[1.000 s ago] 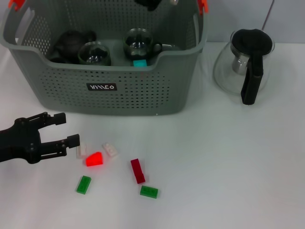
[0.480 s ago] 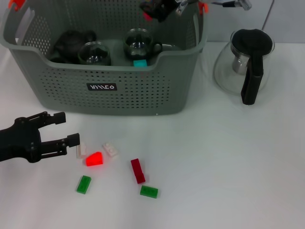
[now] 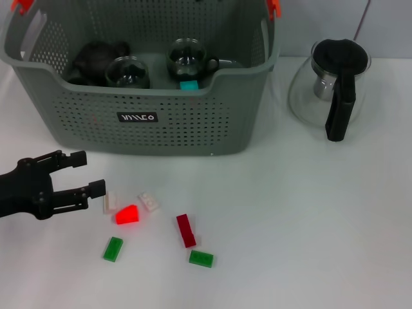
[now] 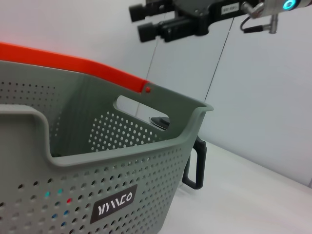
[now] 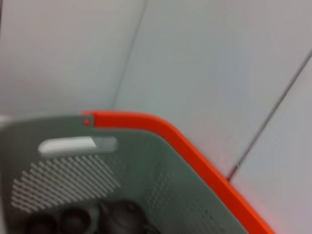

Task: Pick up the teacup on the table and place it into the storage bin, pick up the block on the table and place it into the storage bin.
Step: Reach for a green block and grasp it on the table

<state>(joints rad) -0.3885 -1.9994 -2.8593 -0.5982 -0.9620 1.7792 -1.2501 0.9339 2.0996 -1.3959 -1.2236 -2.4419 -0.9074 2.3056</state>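
The grey-green storage bin (image 3: 148, 116) stands at the back left. Inside it are two glass teacups (image 3: 127, 71) (image 3: 187, 59) and a teal block (image 3: 189, 84). Loose blocks lie on the table in front: a white block (image 3: 109, 201), another white one (image 3: 149, 201), a red wedge (image 3: 127, 214), a dark red block (image 3: 186, 230) and two green ones (image 3: 113, 248) (image 3: 201, 258). My left gripper (image 3: 90, 172) hovers open just left of the first white block, holding nothing. In the left wrist view my right gripper (image 4: 142, 22) hangs open high above the bin (image 4: 122, 161).
A dark teapot (image 3: 96, 56) also sits in the bin's left part. A glass kettle with a black lid and handle (image 3: 331, 84) stands on the table to the bin's right. The bin's orange rim (image 5: 195, 156) curves across the lower part of the right wrist view.
My right gripper, seen over the bin's back rim half a second ago, has moved out of the head view. The left gripper and the blocks have not moved.
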